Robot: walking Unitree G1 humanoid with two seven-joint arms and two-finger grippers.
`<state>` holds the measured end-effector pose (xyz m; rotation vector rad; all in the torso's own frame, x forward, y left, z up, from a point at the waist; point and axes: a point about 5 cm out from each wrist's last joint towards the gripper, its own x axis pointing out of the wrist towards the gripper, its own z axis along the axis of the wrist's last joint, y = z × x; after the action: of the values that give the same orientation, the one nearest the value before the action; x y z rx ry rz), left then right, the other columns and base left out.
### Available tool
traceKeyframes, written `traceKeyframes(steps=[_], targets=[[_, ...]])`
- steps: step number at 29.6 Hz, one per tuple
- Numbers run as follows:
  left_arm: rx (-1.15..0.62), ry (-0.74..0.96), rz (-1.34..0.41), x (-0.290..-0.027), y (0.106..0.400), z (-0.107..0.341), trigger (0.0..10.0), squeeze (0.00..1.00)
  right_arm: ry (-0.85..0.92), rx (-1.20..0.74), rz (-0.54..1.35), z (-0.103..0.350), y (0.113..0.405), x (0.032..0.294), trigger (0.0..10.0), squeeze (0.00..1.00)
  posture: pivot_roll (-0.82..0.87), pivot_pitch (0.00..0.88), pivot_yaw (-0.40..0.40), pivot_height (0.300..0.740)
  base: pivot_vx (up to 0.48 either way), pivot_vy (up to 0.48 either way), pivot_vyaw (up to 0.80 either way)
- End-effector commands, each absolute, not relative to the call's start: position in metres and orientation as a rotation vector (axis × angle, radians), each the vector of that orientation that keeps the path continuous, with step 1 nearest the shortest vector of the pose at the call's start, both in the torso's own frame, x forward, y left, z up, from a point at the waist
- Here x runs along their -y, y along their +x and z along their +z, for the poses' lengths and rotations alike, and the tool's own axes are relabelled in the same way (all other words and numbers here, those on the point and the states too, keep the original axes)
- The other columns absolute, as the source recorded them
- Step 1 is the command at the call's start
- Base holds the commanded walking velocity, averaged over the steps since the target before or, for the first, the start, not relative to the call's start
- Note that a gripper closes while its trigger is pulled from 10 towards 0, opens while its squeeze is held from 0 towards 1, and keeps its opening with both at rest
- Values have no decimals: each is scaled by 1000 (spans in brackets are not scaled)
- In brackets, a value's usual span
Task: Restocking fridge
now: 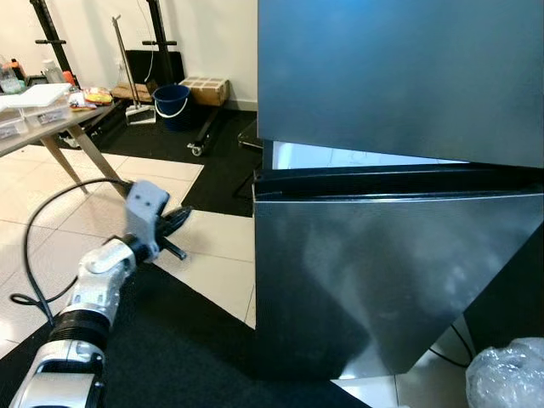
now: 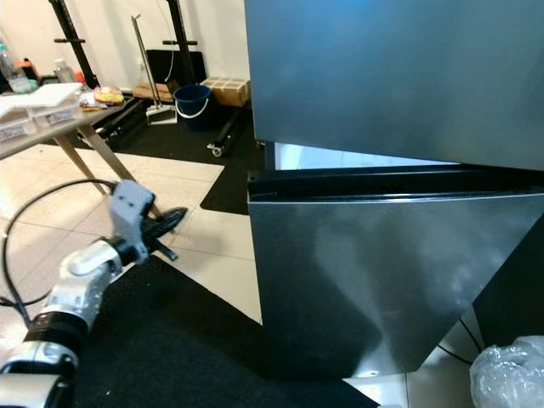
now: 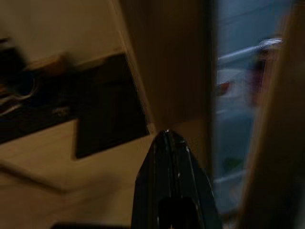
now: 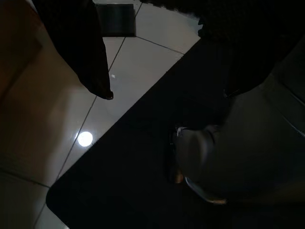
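Since our left gripper, fingers pressed together, hangs left of the fridge, its door edge lies to our right.

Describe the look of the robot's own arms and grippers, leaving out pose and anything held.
The left arm is silver with ribbed black bands at its joints and a grey boxy camera housing at the wrist. A black cable loops from it over the floor. The left gripper has long, tapering black fingers. The right gripper's fingers are likewise black and pointed, seen dimly.
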<state>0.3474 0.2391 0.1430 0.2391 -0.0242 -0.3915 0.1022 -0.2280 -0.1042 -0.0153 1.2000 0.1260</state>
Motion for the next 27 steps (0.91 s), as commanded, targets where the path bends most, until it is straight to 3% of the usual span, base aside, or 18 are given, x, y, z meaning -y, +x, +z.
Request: traceKeyframes(steps=[1,3,8,13,18,23,26,27], targets=[[63,254,-273,-262,349,157,10000,0,-7,-1198,122,-104,101,228,10000,0,-100,0,16,740,0,0,0],[102,229,-157,-277,348,161,10000,0,-7,-1198,125,-105,100,226,10000,0,-96,0,19,740,0,0,0],[79,217,-95,-283,342,149,10000,0,-15,-1198,129,-105,100,225,10000,0,-93,0,19,740,0,0,0],[-90,196,57,-299,316,98,10000,0,-27,-1181,142,-104,103,226,10000,0,-83,0,13,740,0,0,0],[-398,105,210,-310,258,20,10000,0,-31,-1170,157,-102,108,228,10000,0,-75,0,7,740,0,0,780],[-454,80,227,-309,246,7,10000,0,-33,-1170,159,-102,109,228,10000,0,-75,0,7,740,0,0,781],[-750,9,272,-296,178,-50,10000,0,-32,-1168,161,-102,109,226,10000,0,-74,0,12,740,0,0,777],[-750,9,272,-296,178,-50,10000,0,-32,-1168,161,-102,109,226,10000,0,-74,0,12,740,0,0,775]])
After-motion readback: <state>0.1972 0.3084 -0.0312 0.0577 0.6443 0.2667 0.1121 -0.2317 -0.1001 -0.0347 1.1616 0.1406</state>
